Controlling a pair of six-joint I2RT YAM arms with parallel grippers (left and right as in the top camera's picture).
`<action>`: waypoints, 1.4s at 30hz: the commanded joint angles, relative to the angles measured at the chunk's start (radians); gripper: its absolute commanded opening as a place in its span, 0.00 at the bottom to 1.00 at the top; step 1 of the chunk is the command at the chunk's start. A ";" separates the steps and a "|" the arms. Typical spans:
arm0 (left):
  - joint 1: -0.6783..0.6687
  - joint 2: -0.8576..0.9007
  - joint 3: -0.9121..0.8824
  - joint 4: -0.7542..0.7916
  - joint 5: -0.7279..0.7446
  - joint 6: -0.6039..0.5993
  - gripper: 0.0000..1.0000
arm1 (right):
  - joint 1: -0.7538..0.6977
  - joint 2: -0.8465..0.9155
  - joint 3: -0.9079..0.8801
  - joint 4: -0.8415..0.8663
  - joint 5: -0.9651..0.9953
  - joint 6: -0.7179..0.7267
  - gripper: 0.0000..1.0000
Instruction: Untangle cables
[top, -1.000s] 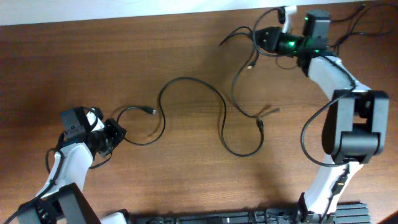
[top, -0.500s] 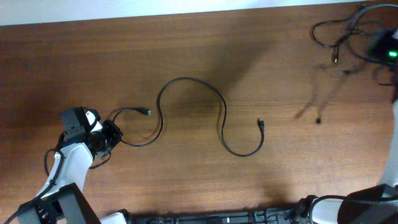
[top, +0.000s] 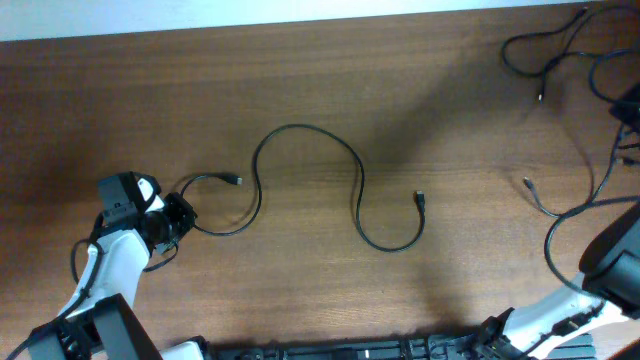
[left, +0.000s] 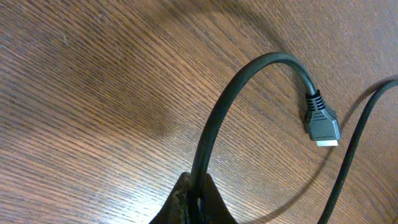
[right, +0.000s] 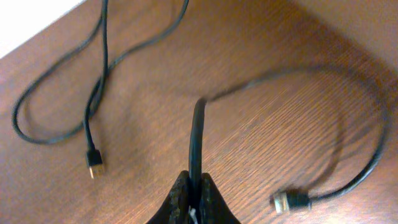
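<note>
Brown wood-grain table (top: 330, 300) carrying three black cables.

Left side, nearest. The left arm (top: 108, 258) rises from the near left corner. Its white forearm angles away from the edge and the wrist turns rightward, so the left gripper (top: 183, 215) lies low over the table, pointing right. In the left wrist view the fingers (left: 180, 202) are pressed together, pinching the long cable (left: 214, 130) between them. From the pinch the cord arches up and over to a small black plug (left: 321, 121), which rests flat on the wood just beside another stretch of the same cord.

Middle. Overhead, the long cable (top: 300, 127) leaves the left gripper, loops away from the arm, swings back in a wide S, and ends in its other plug (top: 420, 199), lying loose and well apart from everything else.

Right side. The right arm (top: 612, 262) stands at the near right edge and mostly runs out of the overhead picture, so its pose is only partly readable. In the right wrist view the right gripper (right: 194, 186) is clamped on the second cable (right: 198, 137). That cord runs straight out from the fingertips, then sweeps round in a blurred arc to a metal-tipped plug (right: 289, 202) lying on the table.

Farthest. The third cable (right: 56, 134) lies in loose curls at the far right corner, touched by neither gripper, its plug (right: 93, 168) on the wood.
</note>
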 joint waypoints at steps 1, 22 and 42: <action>-0.002 -0.010 -0.009 0.001 -0.006 -0.010 0.02 | 0.014 0.070 0.010 0.015 -0.021 -0.008 0.22; -0.002 -0.010 -0.009 0.005 -0.007 -0.010 0.04 | 0.011 0.076 0.008 -0.631 0.036 0.605 0.99; -0.002 -0.010 -0.009 -0.003 -0.007 -0.010 0.04 | 0.054 0.034 -0.198 -0.426 0.000 0.614 0.99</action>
